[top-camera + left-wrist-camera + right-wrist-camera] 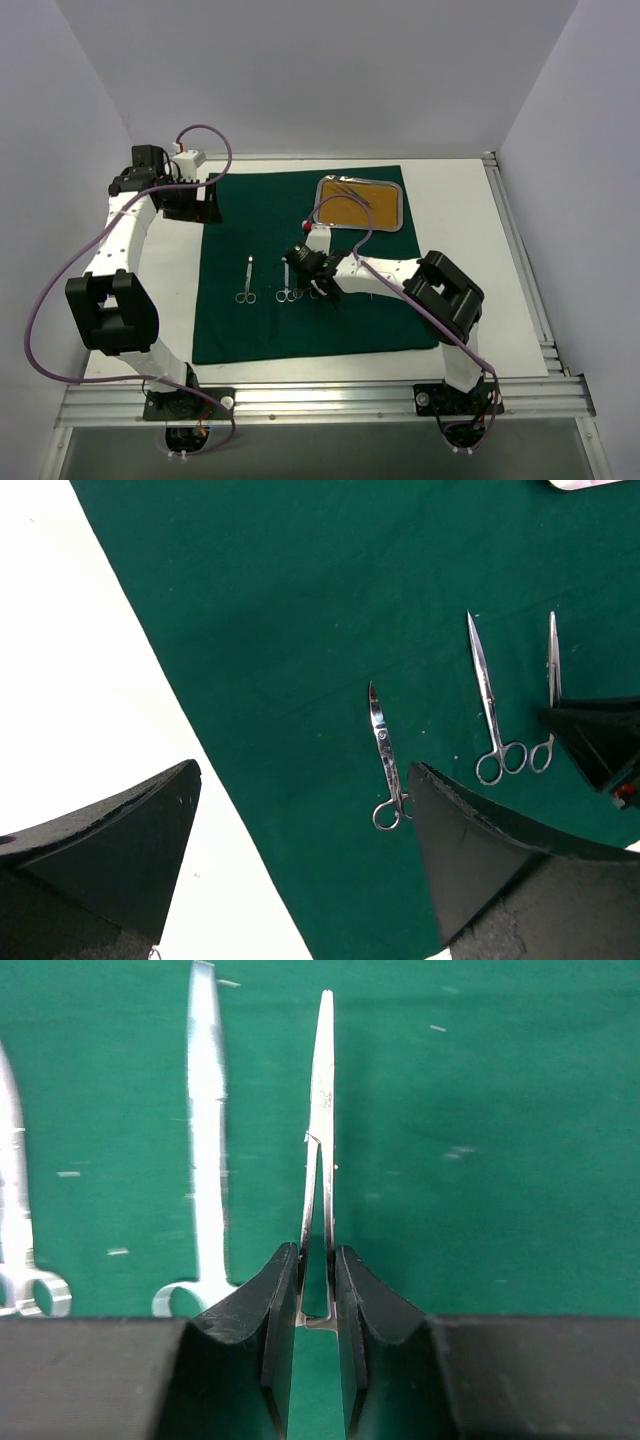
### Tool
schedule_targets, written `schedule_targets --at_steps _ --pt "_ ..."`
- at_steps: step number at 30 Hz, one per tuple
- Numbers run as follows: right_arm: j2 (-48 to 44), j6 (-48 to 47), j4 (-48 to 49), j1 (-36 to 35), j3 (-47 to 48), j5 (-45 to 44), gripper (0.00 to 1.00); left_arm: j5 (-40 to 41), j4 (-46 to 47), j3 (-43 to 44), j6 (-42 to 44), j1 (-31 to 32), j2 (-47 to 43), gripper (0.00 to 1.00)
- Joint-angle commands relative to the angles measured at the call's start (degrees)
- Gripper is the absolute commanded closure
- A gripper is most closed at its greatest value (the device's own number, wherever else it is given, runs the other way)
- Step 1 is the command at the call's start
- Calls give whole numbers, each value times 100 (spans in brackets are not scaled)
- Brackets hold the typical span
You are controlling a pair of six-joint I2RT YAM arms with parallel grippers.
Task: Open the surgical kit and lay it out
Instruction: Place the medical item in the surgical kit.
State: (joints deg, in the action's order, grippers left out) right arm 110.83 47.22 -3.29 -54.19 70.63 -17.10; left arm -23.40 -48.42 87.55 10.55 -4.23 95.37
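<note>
The dark green drape (300,325) lies spread flat on the white table. At its far right corner sits the steel tray (362,179) with its tan liner, and a slim instrument (352,192) lies in it. Curved scissors (383,755), straight scissors (487,705) and forceps (552,680) lie side by side on the cloth. My right gripper (318,1260) is low over the drape, at the right end of this row, shut on the forceps (322,1110) near their handles. My left gripper (302,770) hangs open and empty above the drape's left edge.
The white piece at the back left is part of the left arm. Metal rails run along the near edge (320,395) and the right side (520,250). Purple cables loop off both arms. Walls close in on three sides.
</note>
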Motion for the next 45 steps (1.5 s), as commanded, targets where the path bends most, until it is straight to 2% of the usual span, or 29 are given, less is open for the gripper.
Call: schedule_targets --at_steps 1,25,29,34,45 --pt "-263 -99 -181 137 -146 -109 100 -121 140 -1 -17 -43 -124 6" --pt "0 -213 -374 128 -173 -153 100 -156 131 17 -9 -87 -142 6" --pt "18 -178 -374 128 -172 -109 94 -156 123 17 -9 -87 -142 6" --pt "71 -178 -400 128 -111 -56 77 -174 114 34 -9 -78 -133 6" --pt "-184 -371 -822 -21 477 -443 75 -165 88 43 -9 -78 -150 6"
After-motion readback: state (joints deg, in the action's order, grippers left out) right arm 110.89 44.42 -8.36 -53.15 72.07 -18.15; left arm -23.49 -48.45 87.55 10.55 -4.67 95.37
